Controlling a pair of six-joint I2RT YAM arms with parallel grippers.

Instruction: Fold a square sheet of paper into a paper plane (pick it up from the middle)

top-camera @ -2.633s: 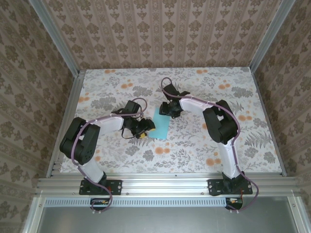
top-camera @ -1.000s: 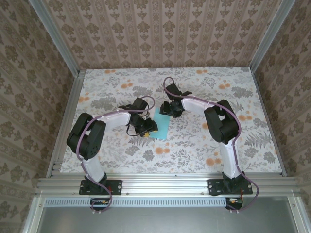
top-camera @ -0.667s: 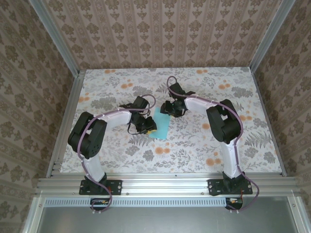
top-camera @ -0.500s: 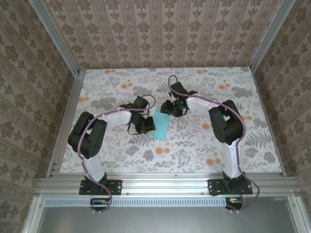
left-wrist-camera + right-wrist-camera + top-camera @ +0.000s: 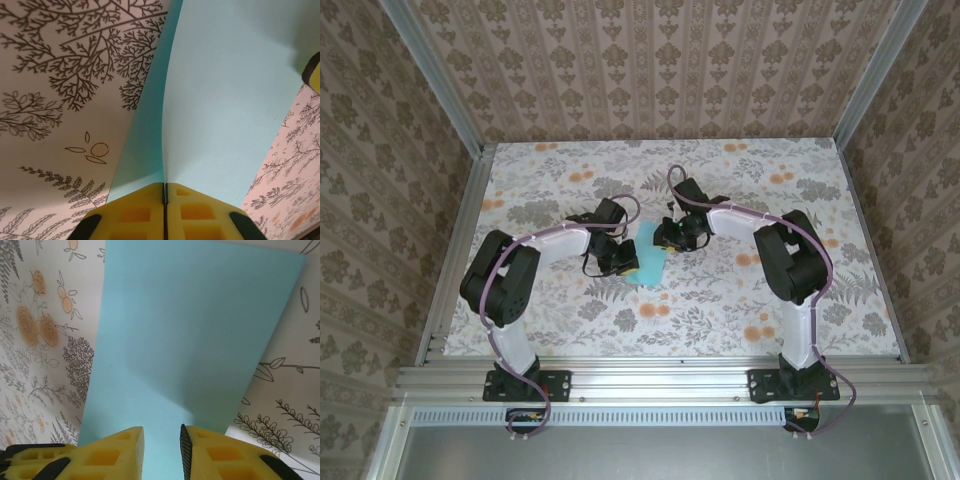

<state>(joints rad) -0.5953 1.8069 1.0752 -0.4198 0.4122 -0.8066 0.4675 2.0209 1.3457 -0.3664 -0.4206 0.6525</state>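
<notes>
The square sheet of paper (image 5: 653,266) lies turquoise-blue on the floral table between my two grippers. My left gripper (image 5: 628,263) is at its left edge. In the left wrist view that gripper (image 5: 164,192) is shut on the sheet (image 5: 225,100), pinching up a thin ridge that runs away from the yellow pads (image 5: 200,220). My right gripper (image 5: 665,238) is over the sheet's right edge. In the right wrist view it (image 5: 161,450) stands open, a narrow gap between its pads, with the sheet (image 5: 190,330) spread flat beneath. One right fingertip (image 5: 313,72) shows past the sheet's far side.
The floral tabletop (image 5: 720,300) is bounded by aluminium rails, with patterned walls on three sides. Both arms reach inward from their bases at the near edge, elbows out to the sides.
The left gripper has shut on the sheet's left edge. The right gripper has moved nearer over the sheet's right edge, its jaws narrowing.
</notes>
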